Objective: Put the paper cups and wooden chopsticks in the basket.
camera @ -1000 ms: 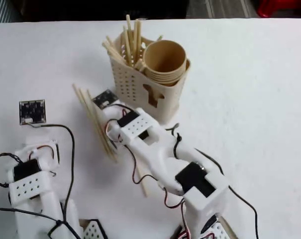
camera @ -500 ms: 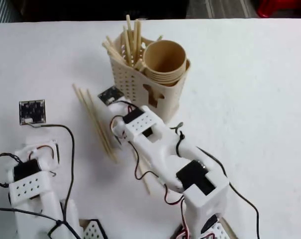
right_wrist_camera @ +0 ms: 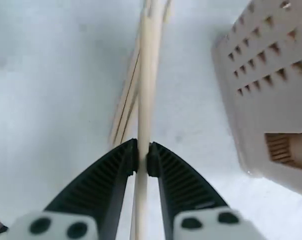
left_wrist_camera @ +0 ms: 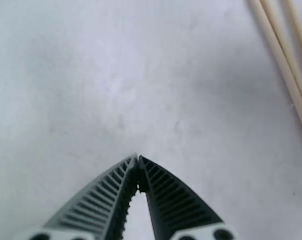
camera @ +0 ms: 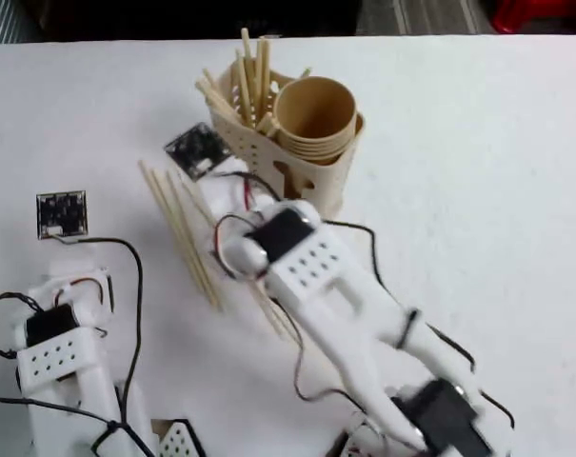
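The perforated beige basket point(camera: 302, 181) stands at the back centre of the table, holding stacked paper cups point(camera: 316, 116) and several upright wooden chopsticks point(camera: 247, 74). Loose chopsticks point(camera: 181, 236) lie on the table to its left. My right gripper point(right_wrist_camera: 143, 152) is shut on one chopstick point(right_wrist_camera: 147, 90), just left of the basket point(right_wrist_camera: 270, 85), with other chopsticks point(right_wrist_camera: 123, 117) on the table beneath it. In the high view the right gripper point(camera: 216, 176) sits beside the basket's left wall. My left gripper point(left_wrist_camera: 138, 161) is shut on nothing, low over bare table, with chopsticks point(left_wrist_camera: 285, 60) off to one side.
The left arm point(camera: 54, 352) rests at the front left corner. The right arm point(camera: 345, 305) stretches diagonally from the front right to the basket. Cables trail beside both arms. The table's right half is bare white surface.
The right arm has stretched toward the back of the table. Its gripper has moved from the loose chopsticks up to the basket's left side. The left arm has kept still.
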`<state>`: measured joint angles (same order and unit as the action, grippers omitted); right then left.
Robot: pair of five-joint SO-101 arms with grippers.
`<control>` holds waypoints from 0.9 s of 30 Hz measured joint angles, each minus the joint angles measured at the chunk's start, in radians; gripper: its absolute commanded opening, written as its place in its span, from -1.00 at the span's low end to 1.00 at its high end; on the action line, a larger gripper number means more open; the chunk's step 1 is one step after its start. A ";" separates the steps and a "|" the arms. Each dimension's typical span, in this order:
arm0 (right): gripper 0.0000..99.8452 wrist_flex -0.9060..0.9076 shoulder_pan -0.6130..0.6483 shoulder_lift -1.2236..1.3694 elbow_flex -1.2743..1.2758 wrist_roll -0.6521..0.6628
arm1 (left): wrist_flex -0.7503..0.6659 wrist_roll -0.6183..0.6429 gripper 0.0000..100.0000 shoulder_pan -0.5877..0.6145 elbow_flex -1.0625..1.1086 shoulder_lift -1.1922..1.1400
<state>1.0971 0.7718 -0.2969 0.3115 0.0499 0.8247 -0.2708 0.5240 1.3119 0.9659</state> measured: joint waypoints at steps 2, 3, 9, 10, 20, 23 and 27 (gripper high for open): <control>-0.96 -0.015 -0.002 -0.077 0.000 0.000 | 0.000 0.000 -0.95 0.000 0.000 0.000; -0.96 -0.028 0.000 -0.115 -0.003 0.000 | 0.000 0.000 -0.95 0.000 0.000 0.000; -0.96 -0.203 -0.080 -0.275 -0.049 0.000 | 0.000 0.000 -0.95 0.000 0.000 0.000; -0.96 -0.249 -0.097 -0.288 -0.049 0.000 | 0.000 0.000 -0.95 0.000 0.000 0.000; -0.96 -0.779 -0.210 -0.275 -0.052 0.000 | 0.000 0.000 -0.95 0.000 0.018 0.003; -0.96 -0.939 -0.239 -0.196 -0.052 0.000 | 0.000 0.000 -0.95 0.000 0.018 0.003; -0.96 -1.122 -0.276 -0.071 -0.052 0.000 | 0.000 0.000 -0.95 0.000 0.018 0.003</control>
<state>-0.0245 0.4956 -0.3675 0.2593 0.0499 0.8247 -0.2708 0.5240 1.3303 0.9689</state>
